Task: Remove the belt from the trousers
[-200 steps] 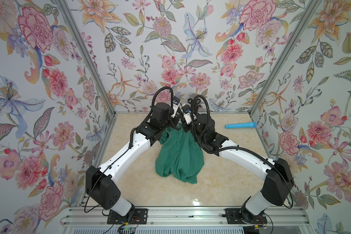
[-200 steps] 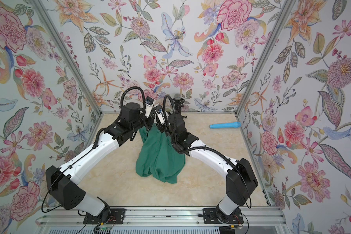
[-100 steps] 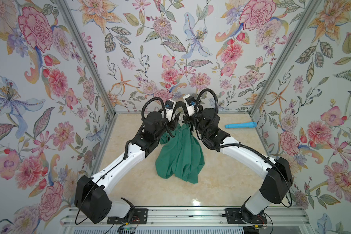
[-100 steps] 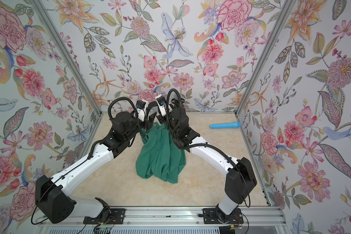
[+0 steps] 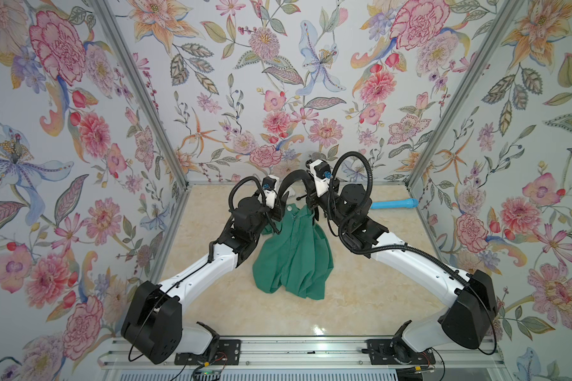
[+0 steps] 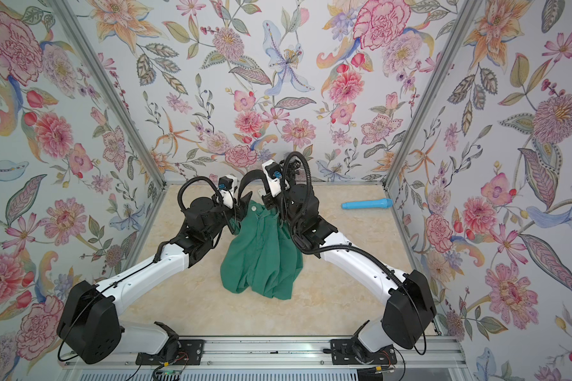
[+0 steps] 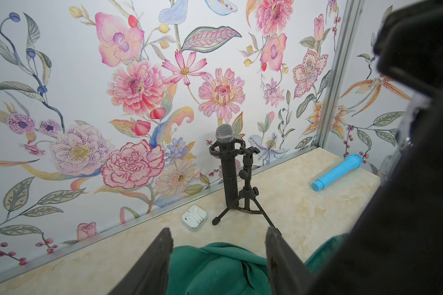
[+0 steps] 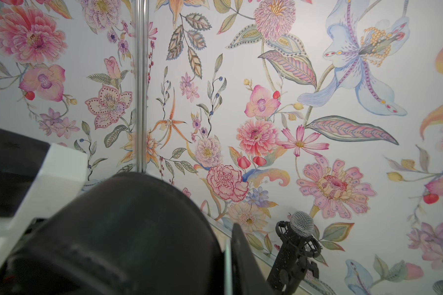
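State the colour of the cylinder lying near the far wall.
The cylinder is light blue, clearest in the left wrist view.

Closed in on three sides by wall panels (image 5: 278,82) papered with big pink, orange and blue flowers on a pale ground, joined at the back corners by silvery metal posts (image 5: 139,95). Floored with a glossy cream marbled worktop (image 5: 360,297), catching a bright glare near the front rail (image 5: 294,349). By the back wall, a black stand-mounted microphone (image 7: 226,166), a white earbud case (image 7: 194,217) just beside its foot, a blue tube (image 7: 336,171) nearer the corner.
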`<act>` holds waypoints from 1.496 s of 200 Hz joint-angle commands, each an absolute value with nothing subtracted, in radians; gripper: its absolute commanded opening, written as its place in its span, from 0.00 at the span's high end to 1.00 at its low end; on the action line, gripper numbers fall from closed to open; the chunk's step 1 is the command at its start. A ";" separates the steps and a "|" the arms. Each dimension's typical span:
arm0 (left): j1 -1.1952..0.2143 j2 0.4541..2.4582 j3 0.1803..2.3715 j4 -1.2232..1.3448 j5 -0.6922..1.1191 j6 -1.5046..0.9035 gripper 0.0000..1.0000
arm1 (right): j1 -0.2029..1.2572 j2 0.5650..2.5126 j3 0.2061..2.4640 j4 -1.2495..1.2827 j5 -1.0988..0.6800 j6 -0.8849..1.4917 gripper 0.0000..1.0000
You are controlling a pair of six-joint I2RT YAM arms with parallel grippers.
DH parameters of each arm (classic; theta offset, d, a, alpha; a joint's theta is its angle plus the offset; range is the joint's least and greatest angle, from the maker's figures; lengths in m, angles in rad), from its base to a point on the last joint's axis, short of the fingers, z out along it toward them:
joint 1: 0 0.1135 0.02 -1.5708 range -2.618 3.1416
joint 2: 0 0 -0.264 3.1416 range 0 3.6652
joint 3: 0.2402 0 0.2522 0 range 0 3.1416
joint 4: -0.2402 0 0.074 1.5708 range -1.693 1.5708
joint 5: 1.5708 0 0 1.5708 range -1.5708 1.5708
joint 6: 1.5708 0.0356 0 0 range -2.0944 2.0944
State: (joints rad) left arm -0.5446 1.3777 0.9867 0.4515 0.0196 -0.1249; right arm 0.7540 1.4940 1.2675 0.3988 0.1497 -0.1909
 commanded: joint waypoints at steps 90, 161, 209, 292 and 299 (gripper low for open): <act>-0.662 1.373 1.169 0.392 -0.036 0.184 0.40 | 0.785 1.504 1.304 0.296 0.207 -0.243 1.00; -0.665 1.409 1.259 0.265 0.001 0.180 1.00 | 0.755 1.474 1.477 -0.090 0.047 -0.133 0.30; -0.665 1.492 1.399 0.109 -0.031 0.169 1.00 | 0.690 1.532 1.721 -0.466 -0.098 -0.090 0.32; -0.665 1.521 1.421 0.073 -0.060 0.158 1.00 | 0.669 1.582 1.772 -0.604 -0.096 -0.041 0.37; -0.666 1.520 1.420 0.074 -0.060 0.158 1.00 | 0.664 1.582 1.763 -0.603 -0.083 -0.041 0.37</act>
State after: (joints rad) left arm -0.6579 1.5208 1.3800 0.0700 -0.0380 0.1825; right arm 0.6697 1.5848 1.7832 -0.5606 -0.1009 -0.0582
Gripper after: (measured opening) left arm 0.075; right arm 0.630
